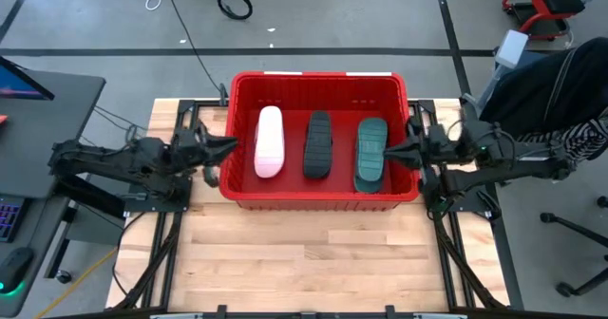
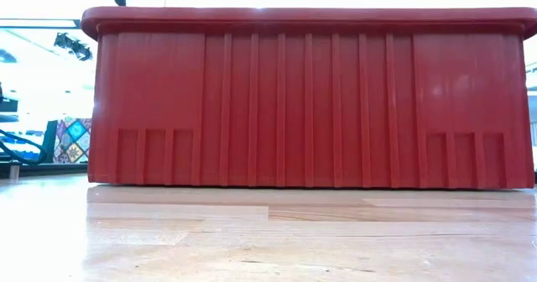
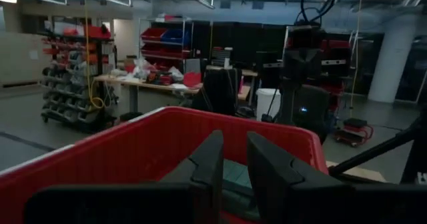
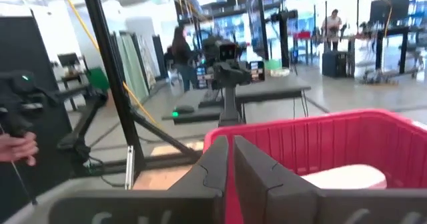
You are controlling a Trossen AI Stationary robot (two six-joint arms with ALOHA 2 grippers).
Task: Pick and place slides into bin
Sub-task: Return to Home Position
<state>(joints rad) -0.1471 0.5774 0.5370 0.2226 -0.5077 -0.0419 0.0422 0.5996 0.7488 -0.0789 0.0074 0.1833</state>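
Observation:
The red bin [image 1: 318, 77] stands on the wooden table, toward its far edge, and fills the low view [image 2: 310, 97]. Three slides lie side by side on its floor: a pale pink-white one [image 1: 270, 140], a black one [image 1: 318, 144] and a teal one [image 1: 370, 154]. My left gripper [image 1: 228, 148] hovers at the bin's left wall, pointing level across the rim, its fingers [image 3: 233, 141] a narrow gap apart with nothing between them. My right gripper [image 1: 388, 151] hovers at the bin's right wall, pointing level at it, and is shut [image 4: 230, 144] and empty.
Bare wooden table [image 1: 313, 253] stretches from the bin to the near edge. The arms' dark base frames [image 1: 152, 196] [image 1: 456, 191] flank the bin. A person [image 1: 560, 91] sits by the table's right side, with a hand [image 4: 17, 147] in the right wrist view. A desk with a monitor [image 1: 28, 82] stands on the left.

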